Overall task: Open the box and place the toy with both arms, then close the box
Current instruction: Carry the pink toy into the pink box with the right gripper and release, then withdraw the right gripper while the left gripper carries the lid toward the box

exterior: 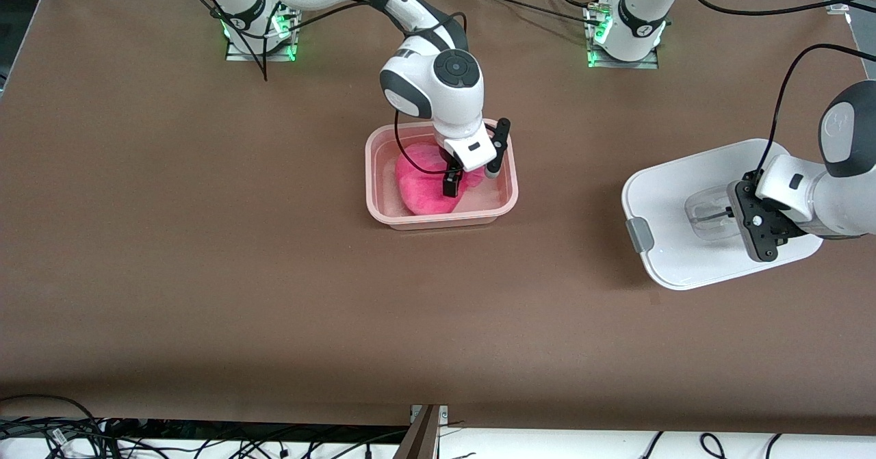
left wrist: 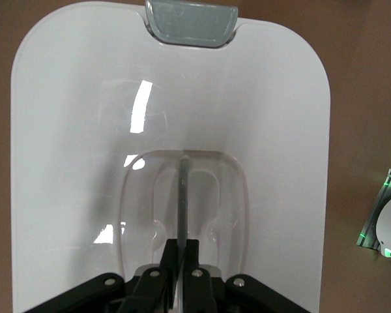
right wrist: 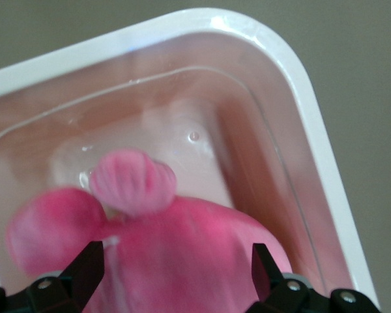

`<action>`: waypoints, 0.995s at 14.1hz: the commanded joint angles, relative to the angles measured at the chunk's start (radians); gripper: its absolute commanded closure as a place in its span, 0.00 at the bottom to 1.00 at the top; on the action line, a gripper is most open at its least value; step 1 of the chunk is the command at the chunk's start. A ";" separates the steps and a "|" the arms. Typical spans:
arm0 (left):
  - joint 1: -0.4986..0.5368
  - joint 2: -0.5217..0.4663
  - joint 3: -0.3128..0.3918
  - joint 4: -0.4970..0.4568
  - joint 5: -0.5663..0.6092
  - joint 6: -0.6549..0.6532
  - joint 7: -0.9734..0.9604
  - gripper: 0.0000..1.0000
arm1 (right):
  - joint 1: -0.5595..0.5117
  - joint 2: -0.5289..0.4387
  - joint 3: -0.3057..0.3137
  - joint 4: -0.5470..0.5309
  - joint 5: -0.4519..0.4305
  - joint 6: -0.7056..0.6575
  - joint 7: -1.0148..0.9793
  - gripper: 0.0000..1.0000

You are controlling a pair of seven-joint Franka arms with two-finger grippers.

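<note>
Brown matting [exterior: 205,274] covers the table, bare along its near edge, where cables trail at six o'clock in the front view. Next up, at three o'clock, the left gripper [exterior: 742,216] is clenched on the clear centre handle [left wrist: 182,215] of the white lid [exterior: 674,206], which tilts above the mat with a grey clip [exterior: 639,234] at its edge, well apart from the box [exterior: 441,221]. At the centre, the right gripper [right wrist: 176,267] hangs above the open box with fingers [right wrist: 85,267] spread wide and released on either side of the toy [exterior: 428,189], which lies in the tub. Judged from this, opening and placing look done; moving the right gripper clear and refitting the lid remain. Open mat lies between lid and box, and the tub's walls stand below the raised gripper. Both arm bases sit at twelve o'clock.
</note>
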State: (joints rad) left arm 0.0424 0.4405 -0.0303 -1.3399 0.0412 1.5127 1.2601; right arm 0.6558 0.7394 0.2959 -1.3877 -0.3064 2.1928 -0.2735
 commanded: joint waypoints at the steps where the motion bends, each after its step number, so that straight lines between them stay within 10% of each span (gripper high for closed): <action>1: -0.001 0.000 -0.006 0.013 0.029 -0.019 0.015 1.00 | -0.007 -0.023 -0.003 0.018 0.018 -0.019 0.017 0.00; 10: -0.200 -0.008 -0.026 0.018 -0.056 -0.020 -0.028 1.00 | -0.361 -0.369 -0.020 0.013 0.127 -0.315 0.017 0.00; 14: -0.441 -0.003 -0.026 0.019 -0.115 -0.003 -0.258 1.00 | -0.447 -0.593 -0.174 -0.092 0.305 -0.494 0.026 0.00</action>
State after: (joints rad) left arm -0.2910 0.4402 -0.0732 -1.3353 -0.0578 1.5128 1.1050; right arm 0.2309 0.2848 0.1940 -1.3613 -0.0693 1.7473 -0.2632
